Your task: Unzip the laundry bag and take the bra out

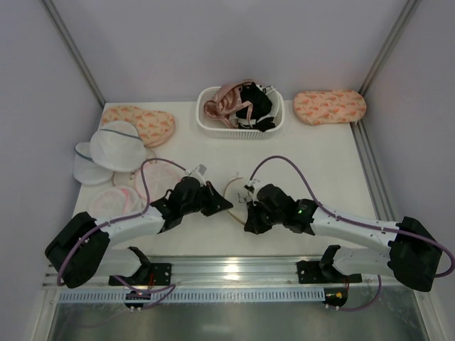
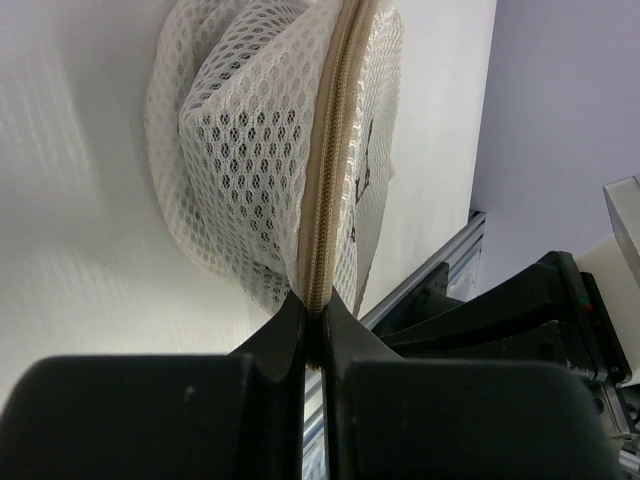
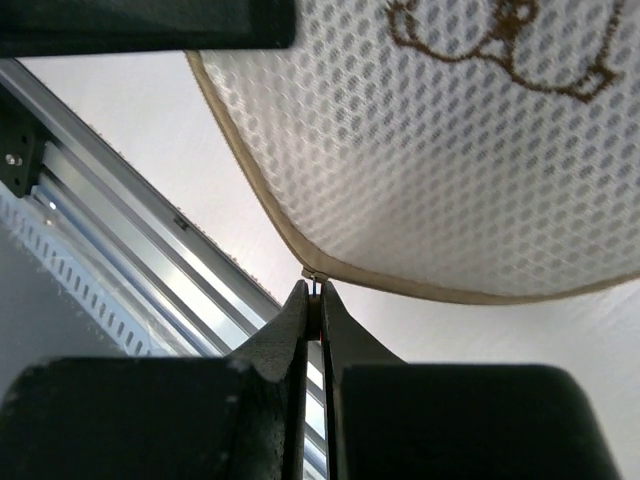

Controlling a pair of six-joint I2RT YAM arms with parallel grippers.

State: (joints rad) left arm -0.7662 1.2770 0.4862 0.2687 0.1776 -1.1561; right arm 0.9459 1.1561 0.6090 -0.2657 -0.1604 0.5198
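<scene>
White table (image 1: 320, 163); laundry bag (image 1: 235, 190) raised, tilted

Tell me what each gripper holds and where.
Left gripper: laundry bag, by its tan zipper rim. Right gripper: apparently its zipper pull.

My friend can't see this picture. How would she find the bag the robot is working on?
On the white table, look near the front edge, where the left arm and right arm meet. The laundry bag sits there, small, round, cream mesh. It has a tan zipper rim; the pouches at left have pink or tan rims, the white bags grey trim.
</scene>
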